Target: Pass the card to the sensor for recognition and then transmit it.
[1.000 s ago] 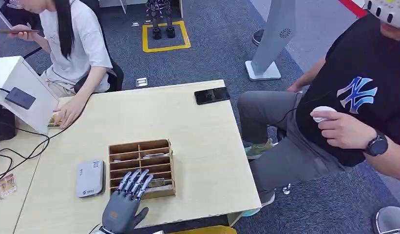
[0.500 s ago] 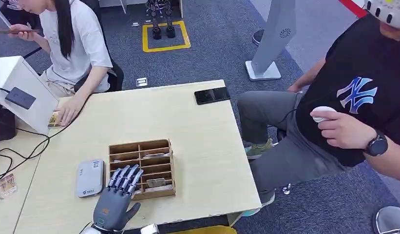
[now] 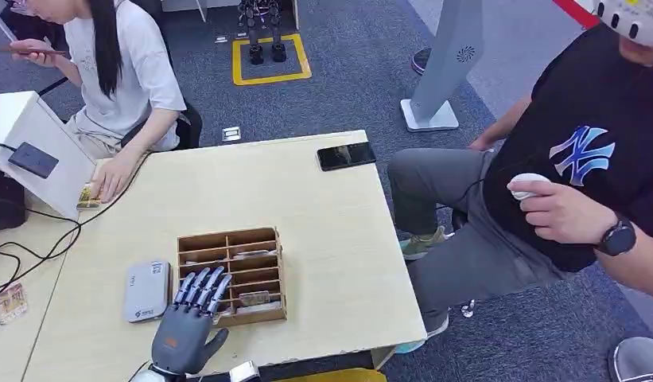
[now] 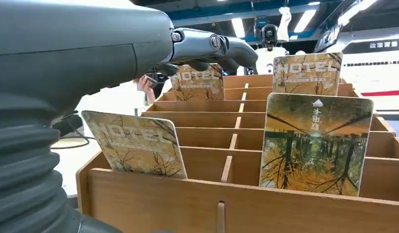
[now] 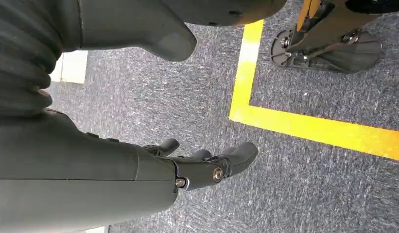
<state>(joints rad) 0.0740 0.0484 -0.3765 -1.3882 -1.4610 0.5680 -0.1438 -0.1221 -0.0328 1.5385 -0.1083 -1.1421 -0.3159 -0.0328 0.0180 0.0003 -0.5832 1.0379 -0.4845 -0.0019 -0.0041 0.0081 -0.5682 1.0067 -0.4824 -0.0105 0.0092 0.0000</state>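
— Inspecting the cards [image 4: 315, 143]: what do they look like?
— Printed with autumn trees, some marked HOTEL. They stand upright in the slots of the wooden organiser [image 3: 231, 274] on the table [image 3: 323, 215], beside a grey reader [image 3: 145, 290].
— Hands?
— Left hand [image 3: 188, 322] over the organiser's near-left slots, fingers spread, empty. Right hand [image 5: 153, 170] above carpet, fingers loose, empty.

Hotel cards [image 4: 315, 144] upright in organizer [image 3: 230, 239]

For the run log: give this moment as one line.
left hand: open, over card box, no card held | right hand: hanging over floor, holding nothing | cards: upright in slots | reader: beside box
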